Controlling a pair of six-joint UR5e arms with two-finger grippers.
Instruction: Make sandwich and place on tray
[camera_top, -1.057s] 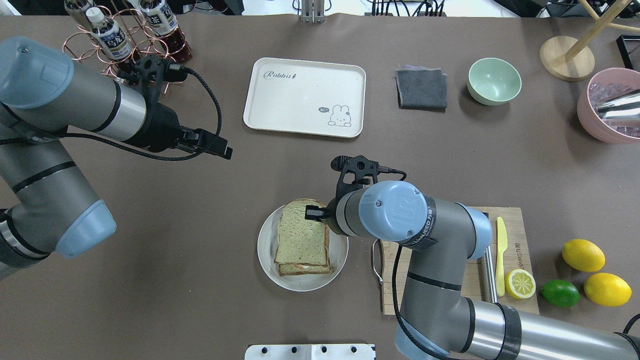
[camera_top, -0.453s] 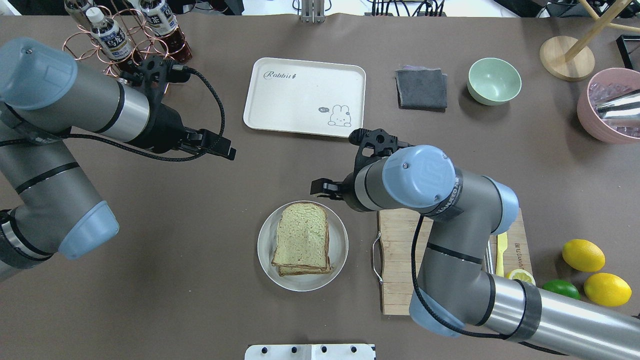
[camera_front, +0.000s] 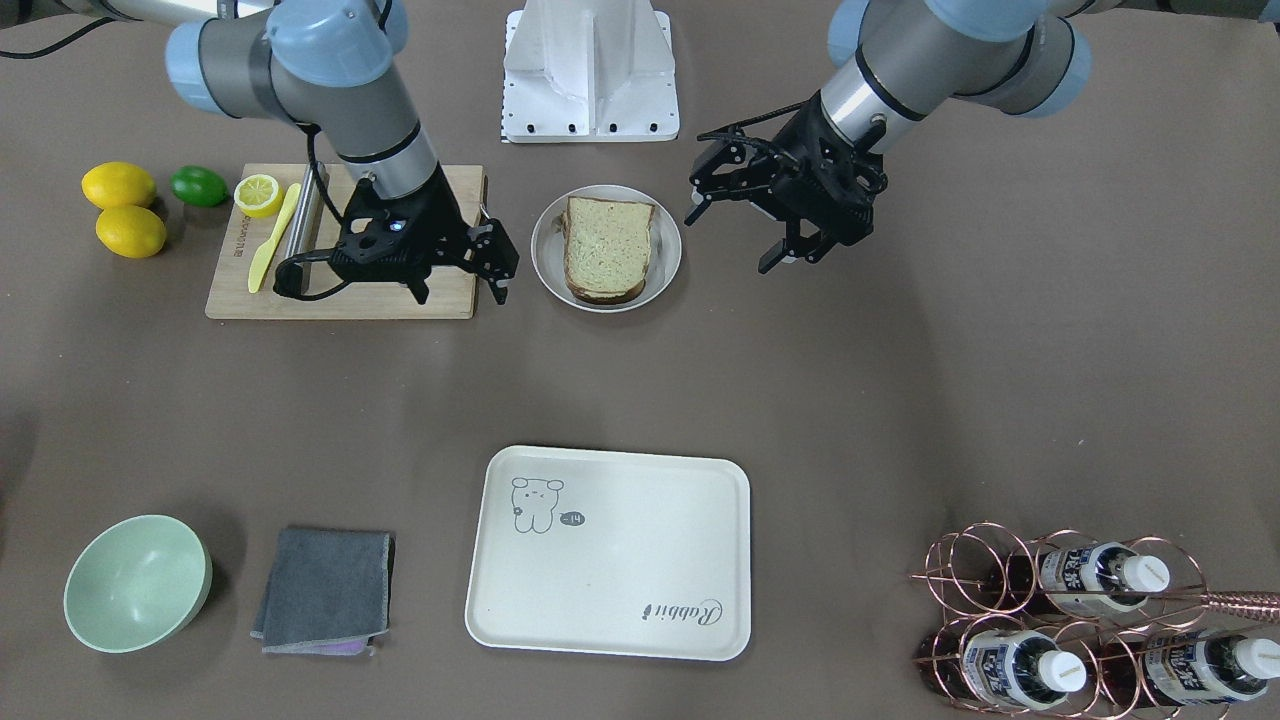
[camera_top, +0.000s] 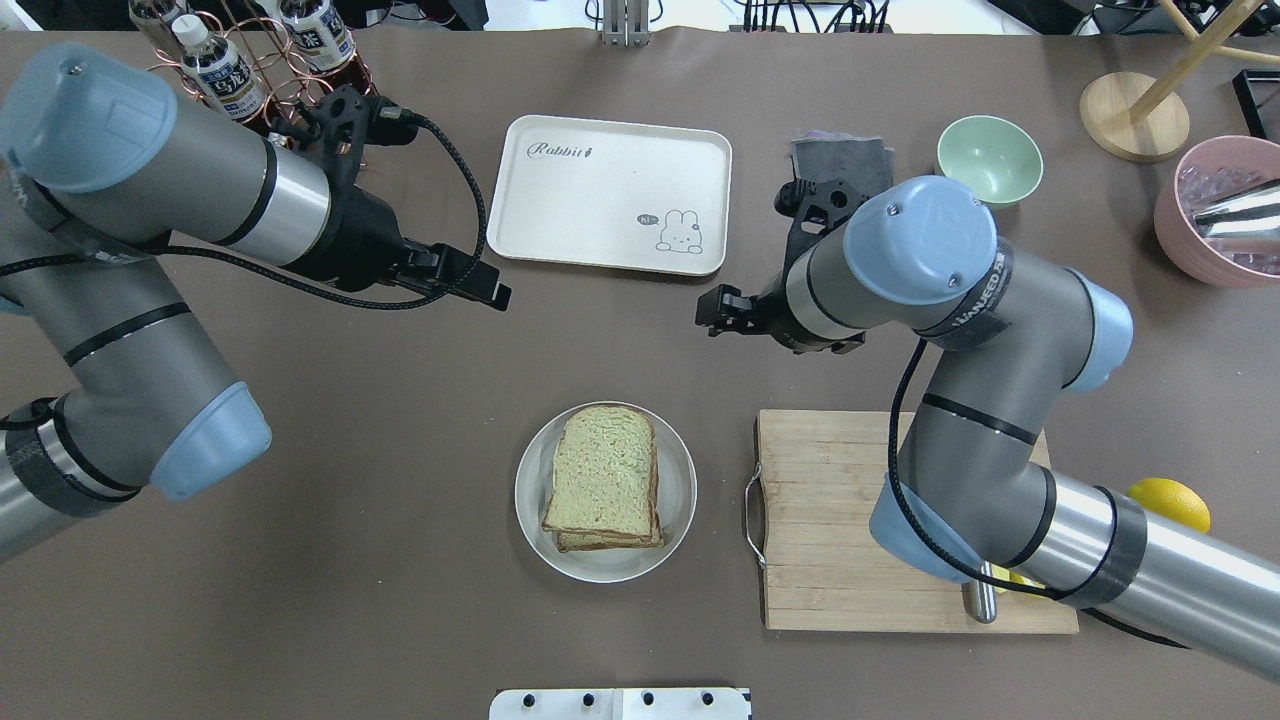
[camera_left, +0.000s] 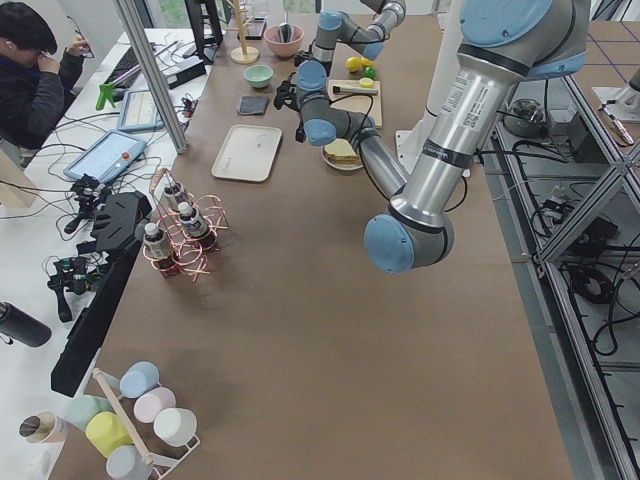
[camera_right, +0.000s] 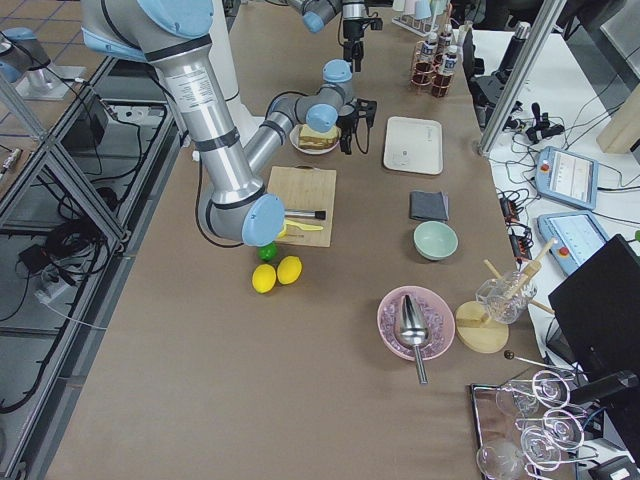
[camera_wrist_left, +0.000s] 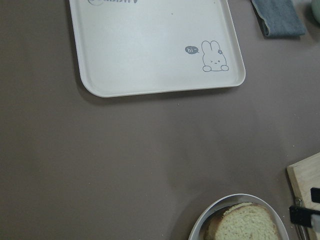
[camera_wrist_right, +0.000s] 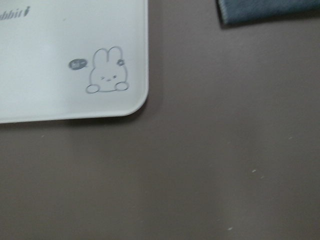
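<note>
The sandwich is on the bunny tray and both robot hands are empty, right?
Not quite. The sandwich sits on the round white plate, not on the tray; the overhead view shows it. The left gripper and the right gripper are empty, as you said.

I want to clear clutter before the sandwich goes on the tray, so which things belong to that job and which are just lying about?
Belong to the job: sandwich, sitting on the white plate; tray, with nothing on it.

Lying about: cutting board, yellow knife, lemons, lime, green bowl, grey cloth, bottles.
</note>
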